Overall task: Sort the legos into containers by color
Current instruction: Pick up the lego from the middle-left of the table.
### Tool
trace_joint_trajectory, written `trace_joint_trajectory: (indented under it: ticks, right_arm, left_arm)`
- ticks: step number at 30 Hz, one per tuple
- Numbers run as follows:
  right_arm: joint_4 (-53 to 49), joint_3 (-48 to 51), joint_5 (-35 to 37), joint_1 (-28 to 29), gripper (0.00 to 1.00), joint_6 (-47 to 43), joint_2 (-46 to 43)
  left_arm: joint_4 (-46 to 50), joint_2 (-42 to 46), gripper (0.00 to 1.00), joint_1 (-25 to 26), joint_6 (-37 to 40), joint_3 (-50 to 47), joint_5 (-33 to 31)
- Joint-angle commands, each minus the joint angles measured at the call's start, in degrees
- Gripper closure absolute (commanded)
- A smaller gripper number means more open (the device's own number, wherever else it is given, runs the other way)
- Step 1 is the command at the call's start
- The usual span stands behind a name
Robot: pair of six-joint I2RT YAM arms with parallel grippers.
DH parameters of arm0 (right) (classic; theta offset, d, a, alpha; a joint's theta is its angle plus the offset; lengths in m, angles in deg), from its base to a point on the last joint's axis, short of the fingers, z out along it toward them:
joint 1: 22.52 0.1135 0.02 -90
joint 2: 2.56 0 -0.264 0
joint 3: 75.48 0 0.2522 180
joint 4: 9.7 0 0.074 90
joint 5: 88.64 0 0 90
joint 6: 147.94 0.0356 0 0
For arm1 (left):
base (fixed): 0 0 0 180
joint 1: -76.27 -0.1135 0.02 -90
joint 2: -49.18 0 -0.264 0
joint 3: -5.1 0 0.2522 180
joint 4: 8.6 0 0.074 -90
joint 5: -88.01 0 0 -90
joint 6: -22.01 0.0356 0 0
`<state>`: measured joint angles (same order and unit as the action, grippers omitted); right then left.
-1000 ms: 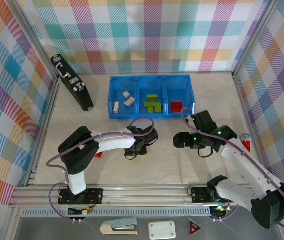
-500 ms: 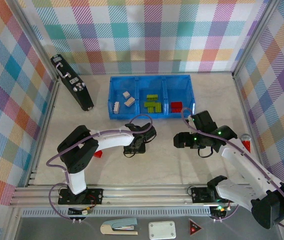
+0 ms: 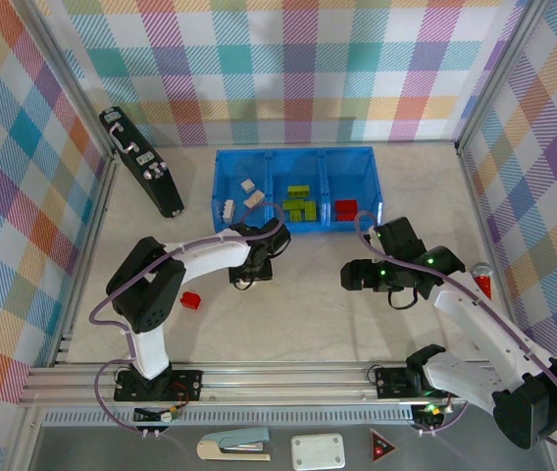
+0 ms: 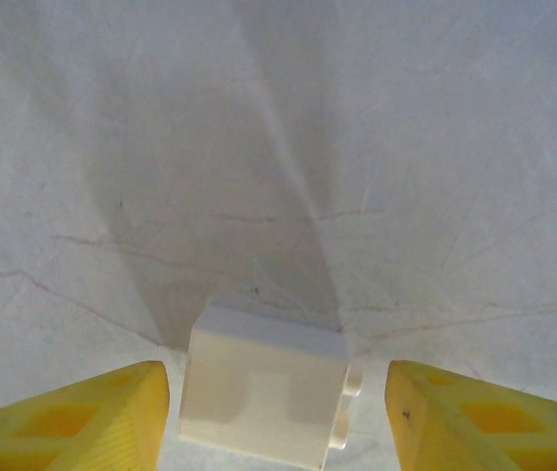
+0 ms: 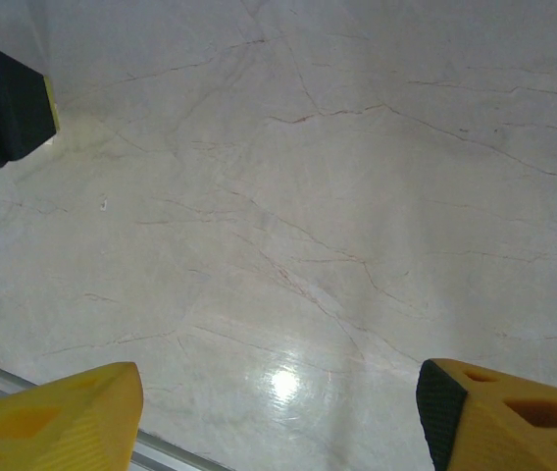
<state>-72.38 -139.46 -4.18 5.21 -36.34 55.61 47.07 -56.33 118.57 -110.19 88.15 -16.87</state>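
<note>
The left gripper [image 3: 252,263] hangs spread just before the blue tray [image 3: 308,229], a cream lego brick [image 4: 264,392] between its yellow fingers [image 4: 92,417], with a gap at one side. The right gripper [image 5: 278,412] is spread over bare surface [image 5: 357,196]. A red lego brick [image 3: 191,300] lies well apart.

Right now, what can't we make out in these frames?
- Left end effector's fingers: cut off by the bottom edge, left wrist view.
- The cream brick's position against the blue tray: left arm covers the spot, top view.
- Red bricks in the right compartment: too small to count, top view.
- Red item beside the right arm: too small to identify, top view.
</note>
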Motion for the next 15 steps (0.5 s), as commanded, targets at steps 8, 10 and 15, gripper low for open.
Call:
trace_joint_trajectory:
  ticks: [8,10,15]
  right_arm:
    - [-0.55,0.44,1.01,0.31,0.25,-0.17,0.26]
    - [-0.55,0.47,1.19,0.31,0.25,-0.21,0.30]
    - [-0.73,0.38,1.69,0.31,0.25,-0.05,0.36]
  left_arm:
    - [0.80,-1.63,0.43,-1.79,2.46,0.36,3.64]
    - [0.80,-1.11,0.45,-1.79,2.47,0.07,3.88]
    - [1.23,0.69,0.51,-1.79,2.61,-0.06,3.82]
